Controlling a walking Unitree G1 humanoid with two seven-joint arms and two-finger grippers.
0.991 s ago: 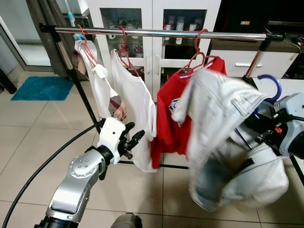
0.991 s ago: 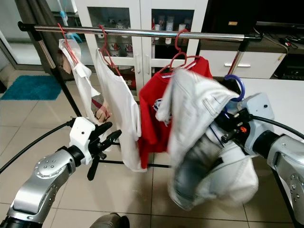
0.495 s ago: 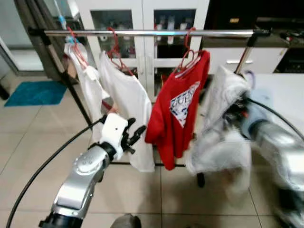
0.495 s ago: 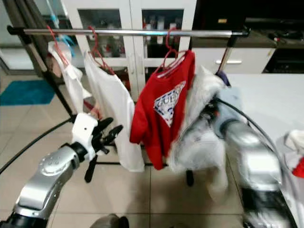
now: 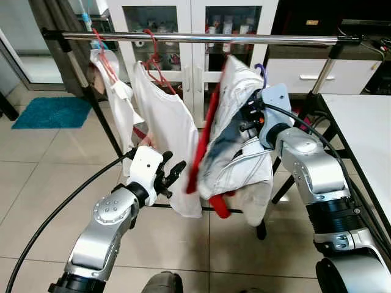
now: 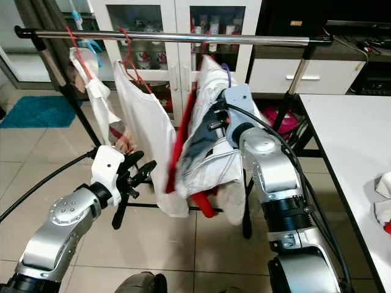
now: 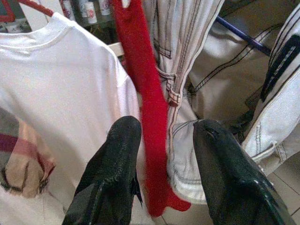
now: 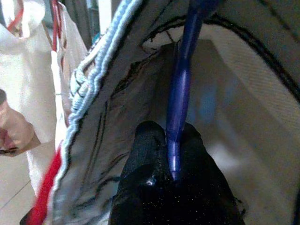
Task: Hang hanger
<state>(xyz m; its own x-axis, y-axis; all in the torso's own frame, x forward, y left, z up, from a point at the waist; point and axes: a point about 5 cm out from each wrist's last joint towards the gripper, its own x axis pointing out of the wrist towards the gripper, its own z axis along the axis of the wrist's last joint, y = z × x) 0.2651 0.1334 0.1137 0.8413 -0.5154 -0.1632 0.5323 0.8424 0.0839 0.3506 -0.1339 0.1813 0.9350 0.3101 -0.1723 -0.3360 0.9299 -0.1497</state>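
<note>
Swinging in from the table side, the right arm now has the blue hanger w/ its pale denim jacket up close under the rail; a sec ago the load was off to the right, near the table. The right gripper has its fingers pinched tight on the hanger's blue stem, just below the hook. The hook rides near the rail but below it, so not yet over the bar as far as I can judge. The jacket is blurred and has pushed into the red shirt, which now shows edge-on, squeezed between the jacket and the white T-shirt. The other white garment hangs further left on its red hanger.

The left gripper sits approx where it was, low in front of the white T-shirt, fingers spread w/ nothing between them but the red cloth seen beyond; touching or not, can't tell.

Meaning for the task: carry phase is basically over, placement is next. Prob needs a lift so the hook clears the bar, then a drop onto the free stretch right of the red shirt. Risk: the swinging jacket snagging the red shirt's hanger.
</note>
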